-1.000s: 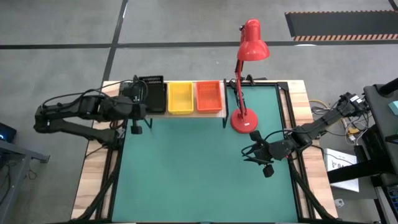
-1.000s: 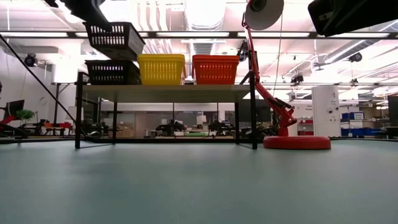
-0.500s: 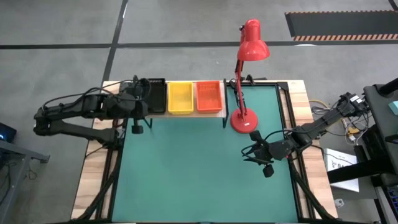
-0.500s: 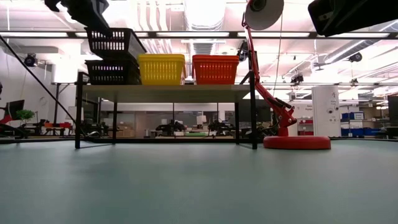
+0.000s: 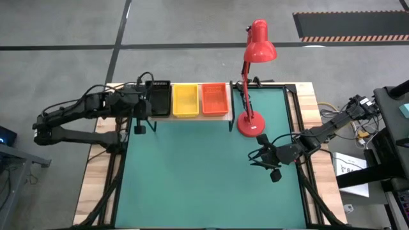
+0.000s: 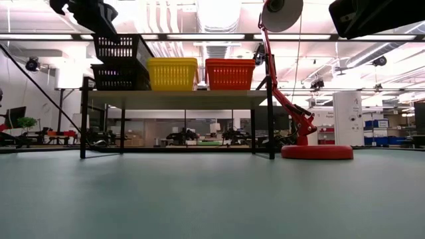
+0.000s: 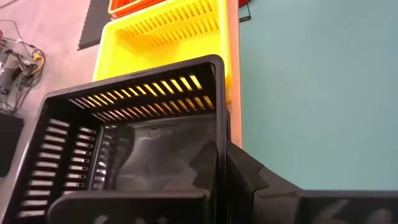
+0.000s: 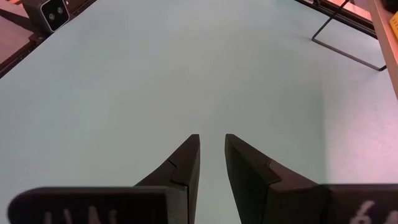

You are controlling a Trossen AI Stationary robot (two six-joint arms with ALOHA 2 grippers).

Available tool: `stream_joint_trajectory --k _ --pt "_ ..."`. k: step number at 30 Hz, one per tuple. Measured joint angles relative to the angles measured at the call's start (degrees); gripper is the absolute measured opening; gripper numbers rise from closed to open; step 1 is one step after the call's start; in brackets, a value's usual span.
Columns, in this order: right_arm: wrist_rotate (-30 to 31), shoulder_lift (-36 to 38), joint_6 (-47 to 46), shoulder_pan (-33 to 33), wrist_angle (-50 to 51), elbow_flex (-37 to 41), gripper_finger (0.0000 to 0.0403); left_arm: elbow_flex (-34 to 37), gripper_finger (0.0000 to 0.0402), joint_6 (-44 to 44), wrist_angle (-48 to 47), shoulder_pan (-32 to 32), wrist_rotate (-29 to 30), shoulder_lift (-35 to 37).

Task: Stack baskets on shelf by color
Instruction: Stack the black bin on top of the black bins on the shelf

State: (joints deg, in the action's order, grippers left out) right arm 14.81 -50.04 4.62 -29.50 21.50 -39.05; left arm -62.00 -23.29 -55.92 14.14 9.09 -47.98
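Observation:
On the shelf (image 5: 192, 119) at the table's far edge stand a yellow basket (image 5: 185, 100) and an orange-red basket (image 5: 214, 99), both resting on their bottoms. At the shelf's left end a black basket (image 6: 119, 76) also rests on the board. A second black basket (image 6: 119, 48) sits slightly tilted right over it, with my left gripper (image 7: 230, 177) shut on it. Whether the upper basket touches the lower one, I cannot tell. My right gripper (image 8: 211, 149) hangs over the green table near its right side, open, with nothing between its fingers. My left gripper holds the upper black basket by the wall that faces the table's near edge (image 7: 219, 140), close to its left corner. One finger (image 7: 208, 165) is inside the basket and one (image 7: 249, 180) outside. The fingers come from the table's left, slanting down. The basket is slightly tilted.
A red desk lamp stands on its round base (image 5: 250, 124) just right of the shelf, its arm leaning over the far edge. The green table top (image 5: 204, 179) lies bare in front of the shelf. Black frame legs (image 6: 84, 119) carry the shelf.
My left gripper has swung a little toward the table's right and sunk slightly, carrying the black basket. The basket, which was tipped and higher above the lower black one, now stands lower and nearer level, directly over it.

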Motion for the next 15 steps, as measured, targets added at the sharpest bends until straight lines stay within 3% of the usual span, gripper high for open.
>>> stream_joint_trajectory --k 15 --pt "0.0 0.0 0.0 0.0 -0.5 0.0 0.0068 0.0 0.0 -1.6 0.0 3.1 -3.7 -1.9"
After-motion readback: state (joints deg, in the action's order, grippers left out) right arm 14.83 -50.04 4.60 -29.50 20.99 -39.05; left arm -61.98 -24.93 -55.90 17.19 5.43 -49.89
